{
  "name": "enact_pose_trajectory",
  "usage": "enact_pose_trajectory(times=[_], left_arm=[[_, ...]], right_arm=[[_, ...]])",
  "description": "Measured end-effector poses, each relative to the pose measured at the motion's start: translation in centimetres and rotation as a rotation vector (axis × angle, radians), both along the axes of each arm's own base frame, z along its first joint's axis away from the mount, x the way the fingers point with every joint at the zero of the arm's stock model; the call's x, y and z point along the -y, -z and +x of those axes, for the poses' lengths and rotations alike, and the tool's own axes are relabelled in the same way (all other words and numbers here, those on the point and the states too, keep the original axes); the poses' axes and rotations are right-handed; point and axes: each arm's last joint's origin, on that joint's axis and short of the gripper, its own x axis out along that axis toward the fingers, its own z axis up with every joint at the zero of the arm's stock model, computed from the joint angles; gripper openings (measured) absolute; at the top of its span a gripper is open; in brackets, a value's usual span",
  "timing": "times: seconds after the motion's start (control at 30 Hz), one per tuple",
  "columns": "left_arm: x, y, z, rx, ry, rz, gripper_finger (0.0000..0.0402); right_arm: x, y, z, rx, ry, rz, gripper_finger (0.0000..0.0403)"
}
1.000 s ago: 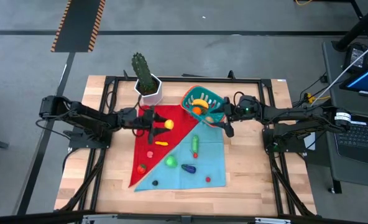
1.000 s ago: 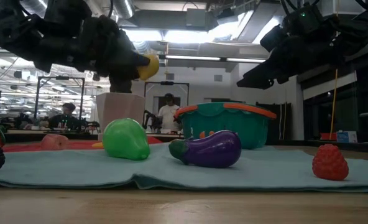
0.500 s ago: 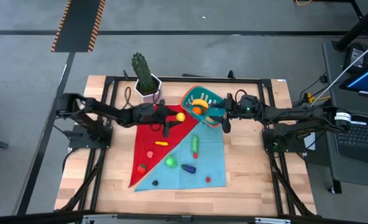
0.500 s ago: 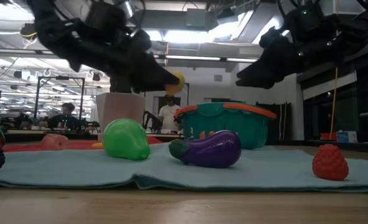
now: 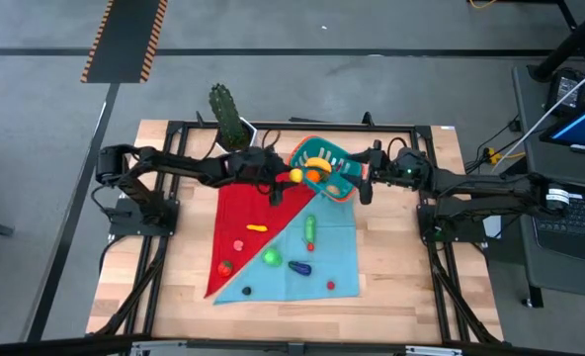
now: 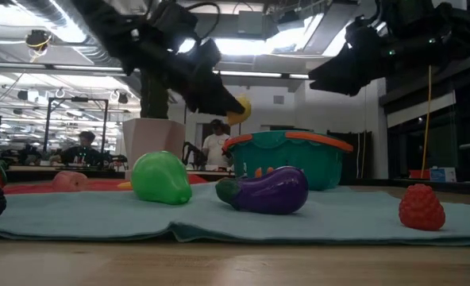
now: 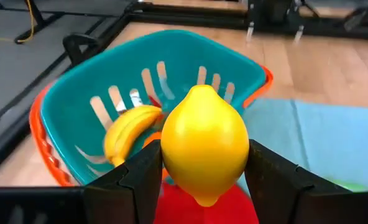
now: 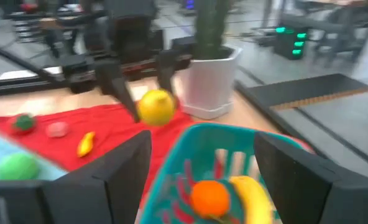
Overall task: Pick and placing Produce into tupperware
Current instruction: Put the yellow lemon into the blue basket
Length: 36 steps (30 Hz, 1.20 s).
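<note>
The teal tupperware (image 5: 324, 166) with an orange rim stands at the far middle of the table, with a banana (image 7: 129, 132) and an orange (image 8: 210, 198) inside. My left gripper (image 5: 287, 179) is shut on a yellow lemon (image 7: 204, 144), just left of the tub's rim and above the red cloth. At the tub's right side my right gripper (image 5: 364, 184) stands open and raised, touching nothing. More produce lies on the cloths: a green pear (image 6: 162, 177), a purple eggplant (image 6: 265, 191) and a red berry (image 6: 421, 206). My left gripper pinches the lemon between its two fingers (image 7: 139, 184), one on each side of its wide middle (image 7: 171, 155); both pointed ends stay free. The fingers come from the table's left, slanting a little downward. The lemon (image 6: 239, 110) is lifted clear, higher than the tub's rim.
A tall cactus in a white pot (image 5: 235, 133) stands just left of the tub at the far edge. A red cloth (image 5: 238, 213) and a teal cloth (image 5: 337, 252) cover the table's middle. People show in the room behind in the low view.
My left gripper has carried the lemon toward the table's right edge, from above the red cloth to the tub's left rim, staying at about the same height. My right gripper has risen a little beside the tub and stays open.
</note>
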Motion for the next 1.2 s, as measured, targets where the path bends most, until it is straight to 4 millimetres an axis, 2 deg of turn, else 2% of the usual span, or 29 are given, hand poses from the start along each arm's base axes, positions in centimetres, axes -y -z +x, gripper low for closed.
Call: enact_pose_trajectory(times=[0.13,0.27,0.53,0.77,0.9,1.2], left_arm=[[-1.2,-2.5,0.9,-0.005,0.014,0.088,0.019],[-2.7,-3.4,1.5,-0.088,0.007,0.115,0.019],[-4.9,-3.0,4.6,-0.292,0.08,0.086,0.019],[-5.3,-2.5,7.2,-0.411,0.094,0.107,0.019],[-5.7,-1.9,7.8,-0.456,0.069,0.142,0.019],[-7.6,-0.9,7.0,-0.536,0.066,0.18,0.019]], right_arm=[[0.0,0.2,-0.2,-0.032,0.014,0.007,0.0283],[0.0,0.5,-0.2,-0.063,0.019,0.012,0.0283],[0.1,0.6,-0.3,-0.069,0.052,0.006,0.0283],[0.1,0.6,-0.3,-0.071,0.051,0.006,0.0283],[0.1,0.5,-0.3,-0.059,0.052,0.003,0.0283],[0.1,-0.4,-0.1,0.027,0.053,-0.021,0.0283]])
